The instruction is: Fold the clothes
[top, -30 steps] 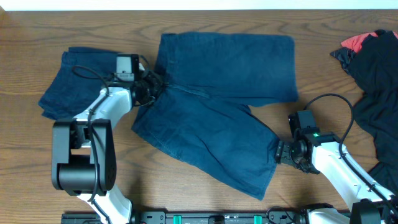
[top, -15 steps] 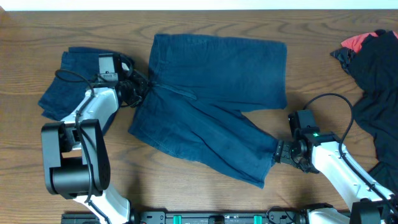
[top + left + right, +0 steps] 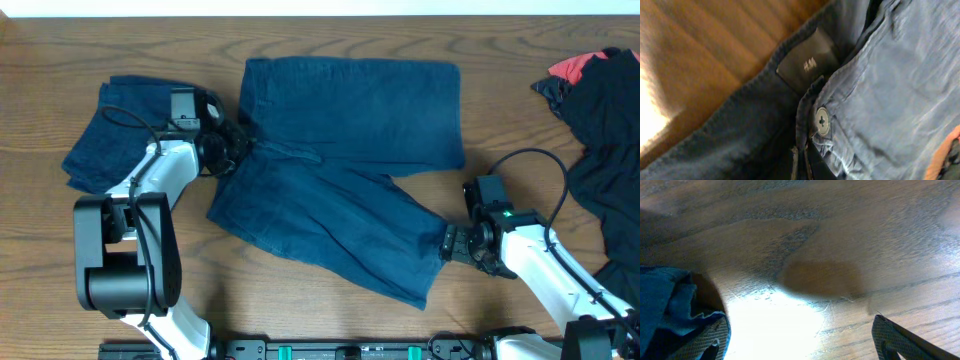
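Observation:
Dark navy shorts (image 3: 350, 170) lie spread on the wooden table, one leg straight across the back and the other angled toward the front right. My left gripper (image 3: 232, 150) is shut on their waistband. The left wrist view shows that waistband (image 3: 900, 90) close up, with a dark label (image 3: 807, 62) and a metal button (image 3: 821, 121). My fingers (image 3: 801, 162) are pinched together in the cloth. My right gripper (image 3: 447, 246) is open at the hem of the angled leg. In the right wrist view the hem (image 3: 665, 300) lies against one finger, and the gap between the fingers (image 3: 800, 342) is bare table. A matching folded navy bundle (image 3: 105, 135) lies at the far left.
A heap of black clothes with a red piece (image 3: 600, 120) lies at the right edge. My left arm's cable runs over the folded bundle. Bare wood shows along the front (image 3: 300, 310) and between the shorts and the heap.
My left gripper pulled the waistband to the left, then came back slightly right. The shorts have shifted left and lie a little flatter. The right arm has not moved.

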`<state>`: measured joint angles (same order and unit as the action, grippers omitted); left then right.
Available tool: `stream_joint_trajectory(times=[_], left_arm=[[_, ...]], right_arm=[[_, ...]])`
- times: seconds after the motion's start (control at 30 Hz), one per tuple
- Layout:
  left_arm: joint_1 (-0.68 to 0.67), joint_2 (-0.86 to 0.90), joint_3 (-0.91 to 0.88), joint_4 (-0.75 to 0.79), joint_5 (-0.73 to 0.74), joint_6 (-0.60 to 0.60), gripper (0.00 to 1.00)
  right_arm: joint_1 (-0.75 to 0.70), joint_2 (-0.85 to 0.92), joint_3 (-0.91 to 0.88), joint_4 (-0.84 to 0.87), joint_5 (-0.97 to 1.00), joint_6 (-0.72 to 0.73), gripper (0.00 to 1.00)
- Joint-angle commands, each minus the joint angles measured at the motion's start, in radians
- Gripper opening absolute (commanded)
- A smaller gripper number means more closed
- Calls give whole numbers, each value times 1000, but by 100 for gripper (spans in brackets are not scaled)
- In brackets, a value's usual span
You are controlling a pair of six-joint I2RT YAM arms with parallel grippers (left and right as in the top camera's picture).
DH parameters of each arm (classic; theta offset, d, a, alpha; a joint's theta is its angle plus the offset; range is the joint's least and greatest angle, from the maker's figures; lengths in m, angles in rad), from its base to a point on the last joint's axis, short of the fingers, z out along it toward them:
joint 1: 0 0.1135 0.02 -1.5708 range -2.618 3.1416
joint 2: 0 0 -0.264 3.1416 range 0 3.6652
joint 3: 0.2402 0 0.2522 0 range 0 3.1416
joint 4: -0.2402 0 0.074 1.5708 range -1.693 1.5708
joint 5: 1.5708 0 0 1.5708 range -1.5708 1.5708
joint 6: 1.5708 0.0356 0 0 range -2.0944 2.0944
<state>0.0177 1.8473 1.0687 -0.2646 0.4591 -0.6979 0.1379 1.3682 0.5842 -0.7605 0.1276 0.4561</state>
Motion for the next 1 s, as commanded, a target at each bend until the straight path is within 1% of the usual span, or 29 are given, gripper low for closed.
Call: stream_joint_trajectory(times=[0.0,0.07,0.13,0.33,0.43,0.5,0.53,0.63,0.73,0.8,0.87,0.93,0.97], left_arm=[[-6,-34,20,-54,-82,51,6],[-6,-34,20,-103,-152,52,6],[-6,-34,20,-137,-185,61,6],[-6,-34,20,-167,-174,76,6],[-9,-34,20,-165,-124,77,6],[-12,-34,20,-163,-93,77,6],[-13,-34,20,-161,-88,77,6],[-13,-42,20,-161,-86,90,7],[-5,-90,20,-167,-97,143,17],[-4,-146,20,-181,-142,181,27],[-5,-230,20,-213,-206,257,35],[-4,-317,20,-278,-290,283,41],[-4,-350,20,-307,-319,282,59]], right_arm=[[-26,26,18,1,94,-8,92],[-56,26,38,2,108,-25,92],[-91,26,57,9,124,-46,92],[-217,26,128,29,134,-137,91],[-247,26,174,31,113,-223,92],[-246,26,211,19,59,-256,96],[-243,26,229,8,14,-257,99],[-241,26,290,-30,-199,-294,99],[-242,23,354,-81,-363,-314,99],[-242,23,403,-133,-426,-315,99],[-242,23,447,-191,-473,-317,99],[-241,21,476,-250,-504,-341,99],[-236,17,482,-273,-506,-343,99]])
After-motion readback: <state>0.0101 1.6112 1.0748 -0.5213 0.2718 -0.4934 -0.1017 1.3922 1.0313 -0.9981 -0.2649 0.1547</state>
